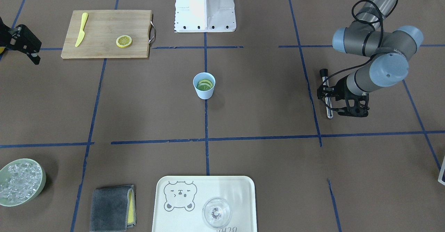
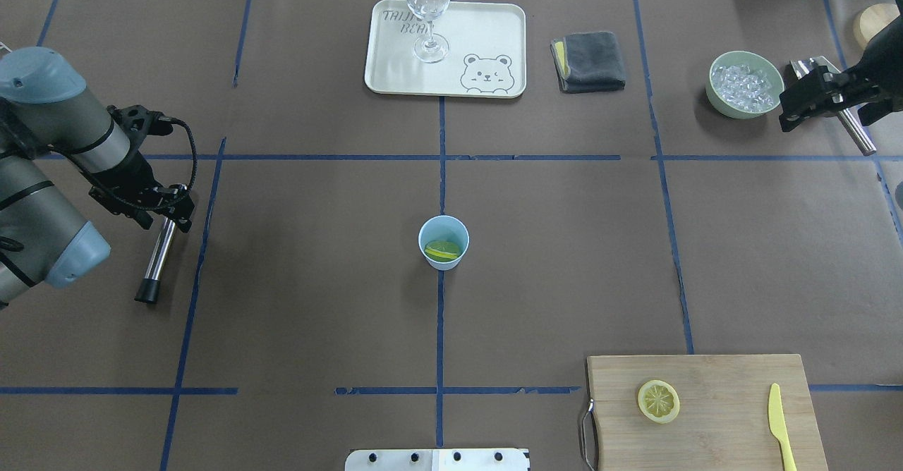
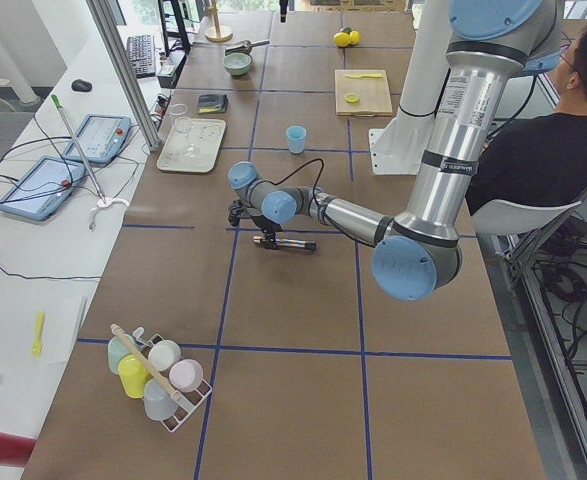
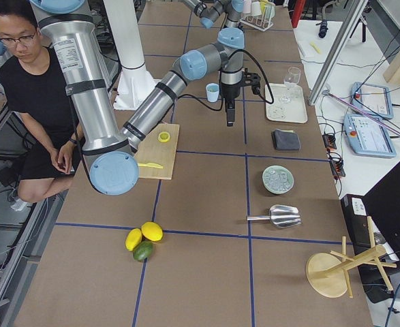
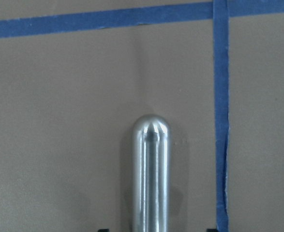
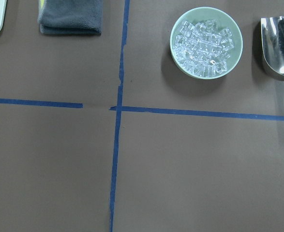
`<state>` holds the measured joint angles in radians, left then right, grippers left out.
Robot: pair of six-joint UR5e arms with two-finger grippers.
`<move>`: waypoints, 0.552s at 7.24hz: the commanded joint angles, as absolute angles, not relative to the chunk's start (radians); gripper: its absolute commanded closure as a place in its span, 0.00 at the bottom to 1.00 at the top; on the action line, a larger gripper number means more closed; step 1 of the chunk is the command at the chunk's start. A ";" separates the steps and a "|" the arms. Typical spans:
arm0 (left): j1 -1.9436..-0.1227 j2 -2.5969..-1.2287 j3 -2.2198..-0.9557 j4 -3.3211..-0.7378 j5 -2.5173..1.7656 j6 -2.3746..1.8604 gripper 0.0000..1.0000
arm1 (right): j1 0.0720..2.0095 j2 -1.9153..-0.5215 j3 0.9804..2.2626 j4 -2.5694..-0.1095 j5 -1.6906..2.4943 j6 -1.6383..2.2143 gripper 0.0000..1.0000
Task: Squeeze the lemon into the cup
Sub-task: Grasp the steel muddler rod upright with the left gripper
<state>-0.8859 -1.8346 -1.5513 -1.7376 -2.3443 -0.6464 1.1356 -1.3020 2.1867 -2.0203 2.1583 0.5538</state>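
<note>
Taking the overhead view with the cup as the dial's centre, the left gripper [image 2: 169, 210] sits at 9 o'clock, low over the matte brown table [image 2: 317, 280]. Its jaws are closing around a smooth, round-ended steel rod [image 2: 156, 256] with a black tip.

At the centre stands the cup [image 2: 444, 265], light-blue tapered plastic. The lemon slice [image 2: 442, 250] lies tilted inside it, a thin yellow-green disc.

At 12 o'clock a cream rounded-corner tray [image 2: 487, 30] printed with a bear carries a clear stemmed glass [image 2: 427, 5]. A folded grey plush cloth [image 2: 592, 60] lies at 1 o'clock.

At 4 o'clock a rectangular wooden board [image 2: 719, 414] holds a second slice [image 2: 659, 401], flat and pale-segmented, and a yellow plastic knife [image 2: 780, 425].

At 2 o'clock a pale green bowl [image 2: 730, 108] is full of glassy ice cubes [image 2: 744, 87]. Just right of it is the black right gripper [image 2: 804, 101]; its jaws are wide open.
</note>
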 commanded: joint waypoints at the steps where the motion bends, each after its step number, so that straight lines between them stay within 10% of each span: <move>1: -0.884 -1.835 -1.539 -1.762 -2.321 -0.647 0.27 | 1.137 -1.301 2.187 -2.020 2.158 0.554 0.00; 3: -0.884 -1.835 -1.540 -1.764 -2.321 -0.650 0.39 | 1.137 -1.301 2.187 -2.020 2.158 0.554 0.00; 4: -0.884 -1.835 -1.542 -1.764 -2.321 -0.652 0.65 | 1.137 -1.301 2.187 -2.020 2.158 0.554 0.00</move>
